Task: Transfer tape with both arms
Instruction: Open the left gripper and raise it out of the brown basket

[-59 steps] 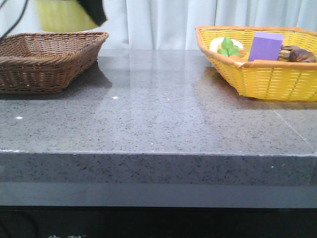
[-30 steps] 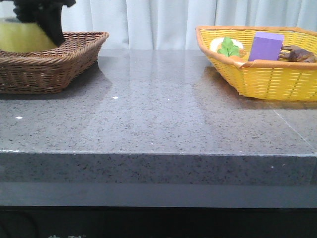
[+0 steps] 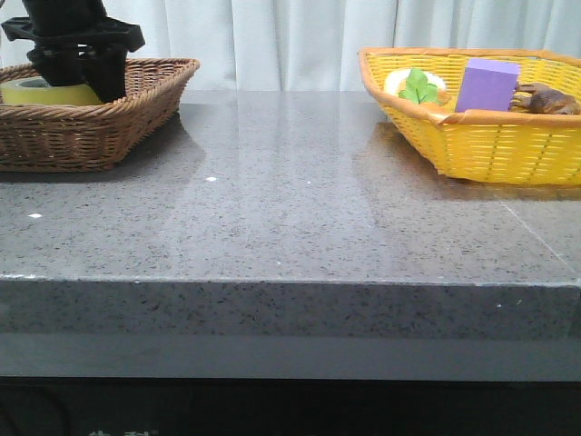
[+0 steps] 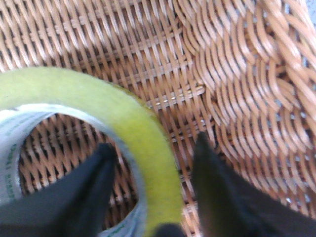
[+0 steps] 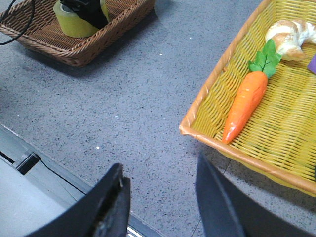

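My left gripper (image 4: 153, 197) fingers straddle the tape (image 4: 123, 118) wall; it looks stiff, light and smooth. My right gripper (image 5: 160, 202) fingers are wide, holding nothing.

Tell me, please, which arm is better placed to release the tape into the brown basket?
The left. Its gripper straddles the tape's wall inside the brown basket, while the right gripper hangs open and empty over the table near the yellow basket.
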`<move>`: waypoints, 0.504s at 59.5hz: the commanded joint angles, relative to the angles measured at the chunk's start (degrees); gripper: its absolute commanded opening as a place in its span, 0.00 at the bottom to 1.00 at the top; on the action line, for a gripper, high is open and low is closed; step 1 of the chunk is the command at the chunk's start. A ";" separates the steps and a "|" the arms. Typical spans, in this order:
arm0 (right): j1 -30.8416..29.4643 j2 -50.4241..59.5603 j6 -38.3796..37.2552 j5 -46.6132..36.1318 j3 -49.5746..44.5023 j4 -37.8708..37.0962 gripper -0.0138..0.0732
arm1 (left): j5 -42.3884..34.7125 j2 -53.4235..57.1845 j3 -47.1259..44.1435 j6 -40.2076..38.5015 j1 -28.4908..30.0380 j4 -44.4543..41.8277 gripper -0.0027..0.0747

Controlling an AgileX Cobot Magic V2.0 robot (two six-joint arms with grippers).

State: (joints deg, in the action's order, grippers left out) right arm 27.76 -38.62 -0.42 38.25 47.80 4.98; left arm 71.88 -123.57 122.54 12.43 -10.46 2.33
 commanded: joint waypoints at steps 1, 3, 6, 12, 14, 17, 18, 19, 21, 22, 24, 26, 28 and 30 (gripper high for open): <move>-0.37 0.13 0.42 -3.93 1.45 0.21 0.56 | 0.29 4.47 1.89 -0.48 0.12 0.54 0.58; -0.37 0.13 0.42 -3.93 1.45 0.21 0.56 | 0.29 4.77 1.89 -0.48 0.12 0.54 0.58; -0.37 0.13 0.42 -3.93 1.45 0.21 0.56 | 0.29 5.76 1.89 -0.74 0.12 0.89 0.58; -0.37 0.13 0.42 -3.93 1.45 0.21 0.56 | 0.29 7.55 1.89 -0.98 -0.08 1.87 0.58; -0.37 0.13 0.42 -3.93 1.45 0.21 0.56 | 0.29 8.19 1.89 -1.27 -0.20 2.37 0.58; -0.37 0.13 0.42 -3.93 1.45 0.21 0.56 | 0.29 9.11 1.89 -1.80 -0.34 2.98 0.58; -0.37 0.13 0.42 -3.93 1.45 0.21 0.56 | 0.29 9.64 1.89 -1.80 -0.34 3.26 0.58; -0.37 0.13 0.42 -3.93 1.45 0.21 0.56 | 0.29 9.97 1.89 -1.80 -0.34 3.53 0.58; -0.37 0.13 0.42 -3.93 1.45 0.21 0.56 | 0.29 11.03 1.79 -1.80 -0.47 4.04 0.58; -0.37 0.13 0.42 -3.93 1.45 0.21 0.56 | 0.29 11.41 1.82 -1.80 -0.47 4.37 0.58; -0.37 0.13 0.42 -3.93 1.45 0.21 0.56 | 0.29 12.43 1.82 -1.82 -0.85 5.19 0.58; -0.37 0.13 0.42 -3.93 1.45 0.21 0.56 | 0.29 13.29 1.77 -1.82 -1.32 6.02 0.58; -0.37 0.13 0.42 -3.93 1.45 0.21 0.56 | 0.29 14.45 1.50 -1.82 -1.94 6.57 0.58; -0.37 0.13 0.42 -3.93 1.45 0.21 0.56 | 0.29 15.50 1.01 -1.82 -2.60 6.70 0.58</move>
State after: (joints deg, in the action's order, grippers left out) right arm 27.76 -38.62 -0.42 38.25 47.80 4.98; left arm 71.78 -114.01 122.54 11.41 -11.38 6.46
